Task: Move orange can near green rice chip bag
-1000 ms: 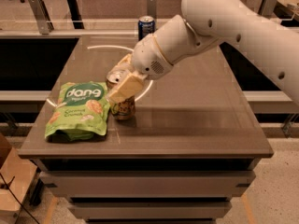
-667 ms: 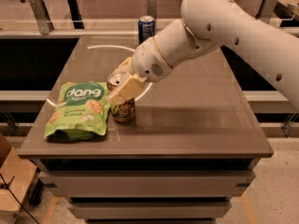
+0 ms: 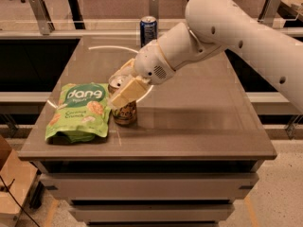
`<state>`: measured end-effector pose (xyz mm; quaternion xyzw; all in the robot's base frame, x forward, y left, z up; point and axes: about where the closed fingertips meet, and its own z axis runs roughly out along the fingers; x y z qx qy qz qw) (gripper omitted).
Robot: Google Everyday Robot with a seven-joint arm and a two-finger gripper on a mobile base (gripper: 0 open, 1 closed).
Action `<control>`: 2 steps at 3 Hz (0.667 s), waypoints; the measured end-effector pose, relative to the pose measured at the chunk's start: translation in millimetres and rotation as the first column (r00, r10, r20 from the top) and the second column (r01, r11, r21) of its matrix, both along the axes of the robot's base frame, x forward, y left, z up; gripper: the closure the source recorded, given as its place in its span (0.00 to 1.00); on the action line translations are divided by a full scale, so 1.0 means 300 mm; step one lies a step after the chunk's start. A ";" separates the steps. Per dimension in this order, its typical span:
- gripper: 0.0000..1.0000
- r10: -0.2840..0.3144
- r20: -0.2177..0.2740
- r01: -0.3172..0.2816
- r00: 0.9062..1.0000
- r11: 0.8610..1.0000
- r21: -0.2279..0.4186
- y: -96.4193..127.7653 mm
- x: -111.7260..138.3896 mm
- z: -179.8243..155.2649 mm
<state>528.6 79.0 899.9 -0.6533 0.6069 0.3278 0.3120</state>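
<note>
Almost nothing has moved since the earlier frames: the orange can (image 3: 124,113) stands upright on the same spot and the arm (image 3: 222,27) has only dipped a touch. The can sits left of the middle of the desk (image 3: 199,122), with the green chip bag (image 3: 79,110) lying flat just beside it at its 9 o'clock. The gripper (image 3: 117,90) is over the can's top, reaching in from 2 o'clock; I cannot tell whether it clamps the can. A blue can (image 3: 148,30) stands well apart at 12 o'clock, by the far edge.
</note>
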 end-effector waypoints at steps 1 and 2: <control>0.00 0.020 0.007 -0.020 1.000 0.999 0.028 0.004 -0.018 0.021; 0.00 0.021 0.007 -0.021 1.000 0.999 0.028 0.005 -0.018 0.021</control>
